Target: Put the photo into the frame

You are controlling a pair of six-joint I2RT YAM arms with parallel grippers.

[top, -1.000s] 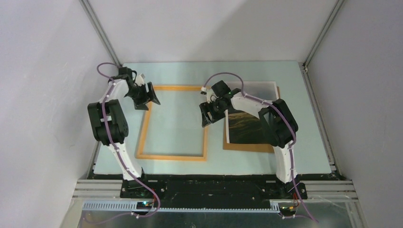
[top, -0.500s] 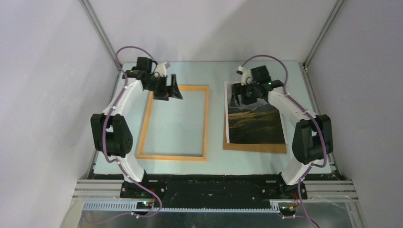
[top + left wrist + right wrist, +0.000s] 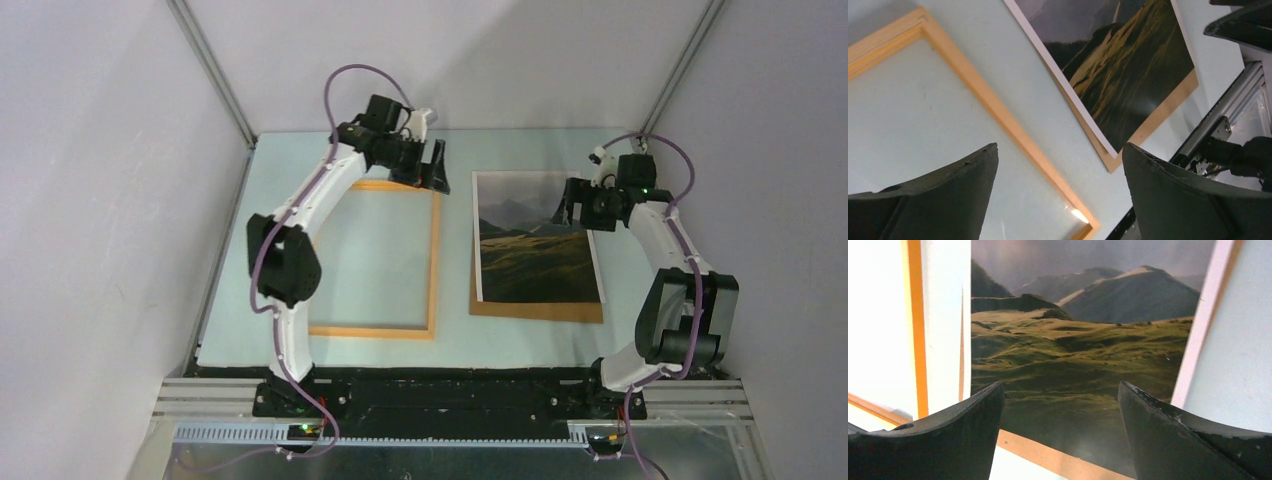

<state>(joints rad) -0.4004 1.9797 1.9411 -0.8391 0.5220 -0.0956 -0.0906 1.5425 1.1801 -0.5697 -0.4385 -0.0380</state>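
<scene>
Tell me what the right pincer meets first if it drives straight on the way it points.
Most likely the photo, lying on the brown board: the right pincer, open, frames its green hills. Depth is hard to judge.

The pale blue-green bench [image 3: 620, 330] carries the orange-tan wooden frame [image 3: 434, 260] lying flat at centre left and, just beside it at centre right, a brown backing board [image 3: 535, 311] with the photo [image 3: 535, 250] on top.
</scene>
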